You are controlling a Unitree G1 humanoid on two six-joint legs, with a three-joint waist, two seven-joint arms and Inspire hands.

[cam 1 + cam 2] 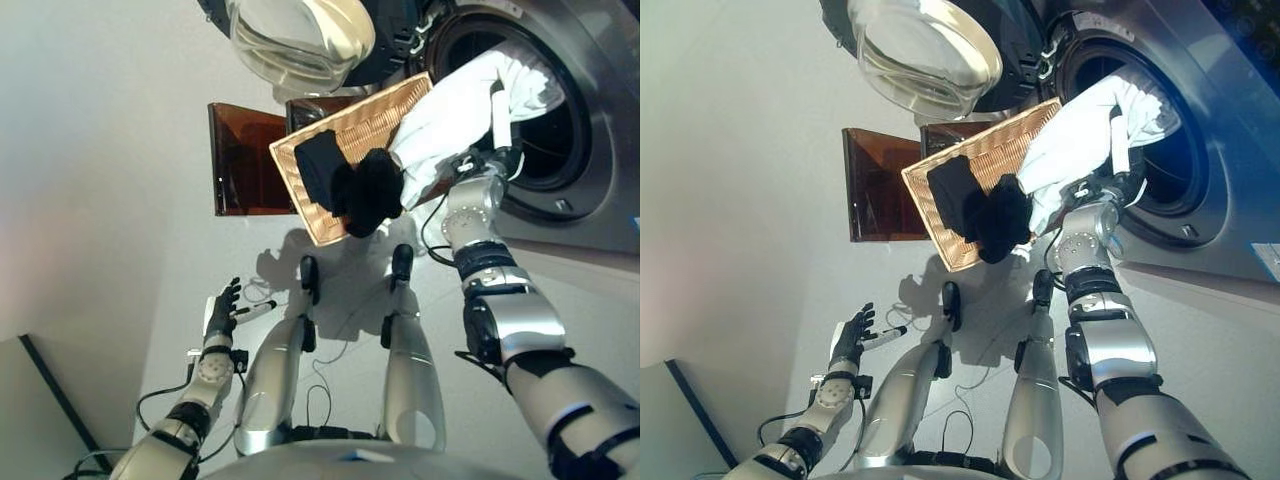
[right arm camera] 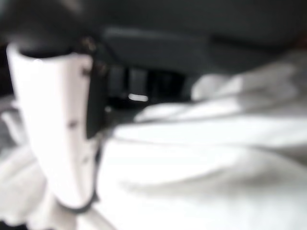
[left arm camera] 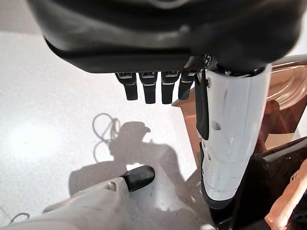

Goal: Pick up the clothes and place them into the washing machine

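Observation:
A white garment (image 1: 450, 110) hangs at the mouth of the washing machine drum (image 1: 560, 130), partly inside it. My right hand (image 1: 487, 160) is shut on its lower edge; in the right wrist view the white cloth (image 2: 201, 158) bunches against the dark fingers (image 2: 139, 86) beside the thumb. Black clothes (image 1: 365, 190) lie in a wicker basket (image 1: 350, 125) just left of the drum, one piece spilling over its near rim. My left hand (image 1: 222, 310) hangs low at the lower left, open and holding nothing, its fingers (image 3: 148, 86) straight.
The machine's round glass door (image 1: 300, 40) stands swung open above the basket. A brown translucent box (image 1: 240, 160) sits on the floor to the left of the basket. Pale floor spreads to the left.

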